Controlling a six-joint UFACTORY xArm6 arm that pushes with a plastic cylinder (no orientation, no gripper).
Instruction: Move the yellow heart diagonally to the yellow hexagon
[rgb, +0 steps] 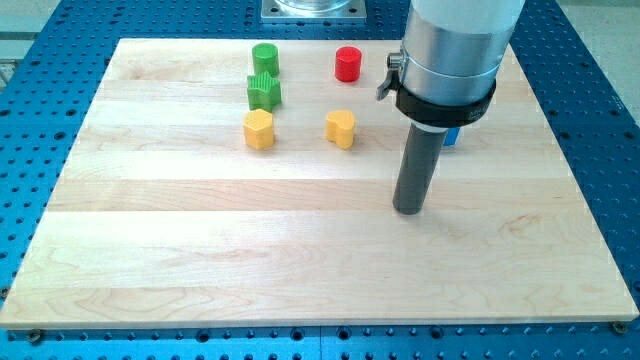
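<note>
Pale wood-grain bench (300, 250) on blue perforated base (40, 90). Yellow heart (341, 128), yellow hexagon (259, 129), green star (264, 92), green cylinder (265, 58), red cylinder (348, 64), partly hidden blue block (451, 138). Dark grey tip (408, 209).

- everything sits on the bench (250, 260), and I'm placing it all off the yellow heart (341, 128)
- yellow hexagon (259, 129): well off to the view's left of the heart, same row
- green star (264, 92): up-left of the heart, just above the hexagon
- green cylinder (265, 58): further up-left, just above the star
- red cylinder (348, 64): straight above the heart, apart from it
- blue block (451, 138): to the heart's right, mostly hidden behind the rod
- my tip (408, 208): down-right of the heart, touching no block
</note>
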